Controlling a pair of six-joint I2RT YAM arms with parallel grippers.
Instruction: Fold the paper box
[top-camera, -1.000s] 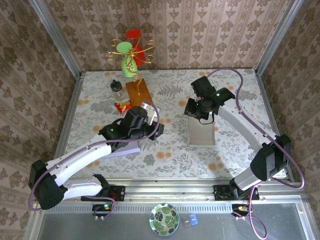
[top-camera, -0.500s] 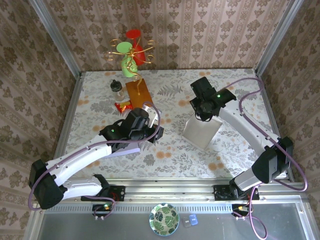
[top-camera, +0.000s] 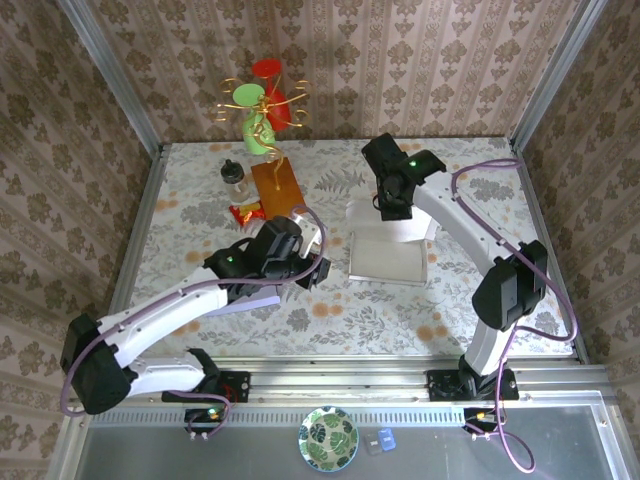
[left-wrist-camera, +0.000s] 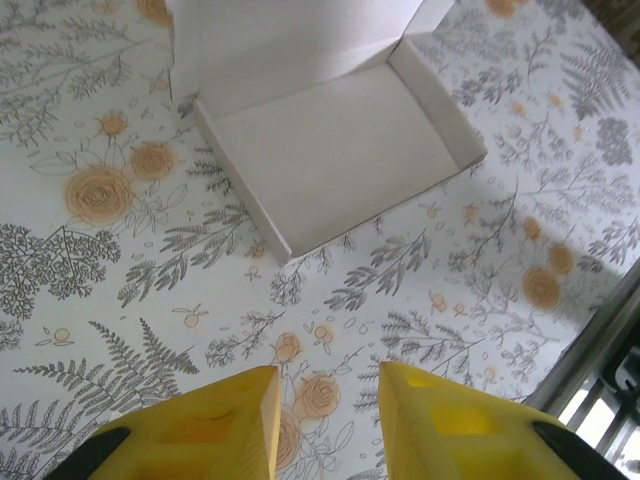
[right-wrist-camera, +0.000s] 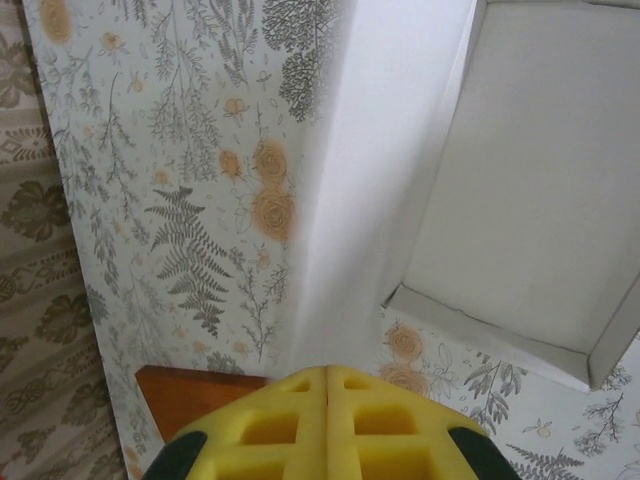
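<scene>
The white paper box (top-camera: 388, 258) lies open on the floral table right of centre, its shallow tray (left-wrist-camera: 335, 160) facing up. Its lid flap (right-wrist-camera: 385, 170) rises from the far side of the tray. My right gripper (top-camera: 390, 208) is above that far side, shut on the top edge of the flap; in the right wrist view the yellow fingers (right-wrist-camera: 290, 420) meet where the white sheet ends. My left gripper (top-camera: 318, 270) hovers just left of the box. Its yellow fingers (left-wrist-camera: 215, 425) stand apart with only the table pattern between them, the tray a short way ahead.
An orange-brown board (top-camera: 275, 182), a small dark-capped bottle (top-camera: 235, 178) and a red wrapper (top-camera: 245, 211) lie at the back left, behind them a colourful wire ornament (top-camera: 260, 105). A pale lavender sheet (top-camera: 250, 300) lies under the left arm. Patterned walls enclose three sides.
The right gripper closed on the lid flap and carried it back and to the left, and the box swung round and now lies square with the tray open. The left gripper edged slightly towards the near edge.
</scene>
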